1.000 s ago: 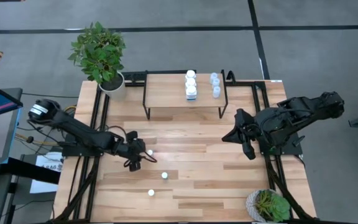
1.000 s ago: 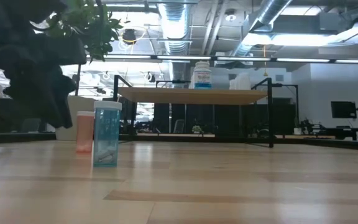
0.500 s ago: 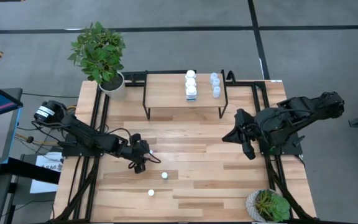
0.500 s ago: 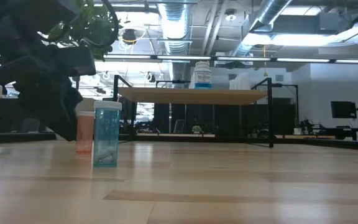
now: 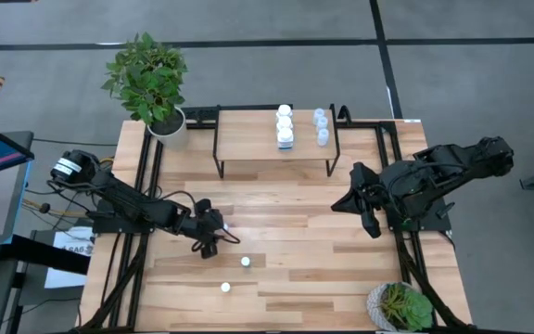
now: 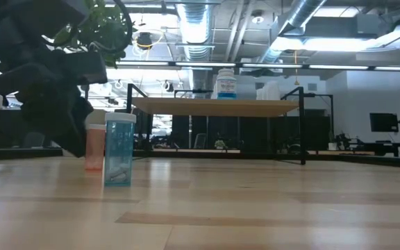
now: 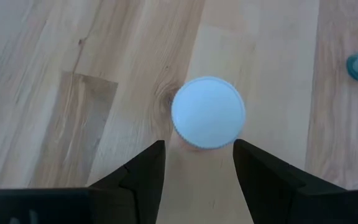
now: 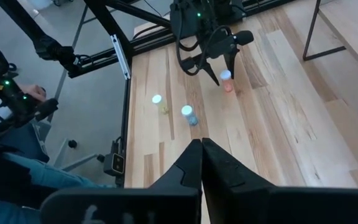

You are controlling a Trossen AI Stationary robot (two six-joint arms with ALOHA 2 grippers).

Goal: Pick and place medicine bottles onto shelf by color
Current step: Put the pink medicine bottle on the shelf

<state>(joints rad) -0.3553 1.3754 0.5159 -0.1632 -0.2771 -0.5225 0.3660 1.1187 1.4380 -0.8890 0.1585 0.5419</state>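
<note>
The orange bottle (image 7: 208, 113) stands right by the left gripper (image 7: 196, 163), just ahead of its parted fingers (image 7: 146, 171), which flank it without visible contact. The right gripper (image 8: 201, 163) waits closed and empty, well apart. The low view shows the bottle's orange body (image 6: 94, 147) beside a blue bottle (image 6: 119, 148).

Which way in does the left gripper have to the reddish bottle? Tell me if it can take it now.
Probably yes. The left gripper hangs open low beside the reddish bottle, whose white cap shows just ahead of the fingers; nothing stands between.
</note>
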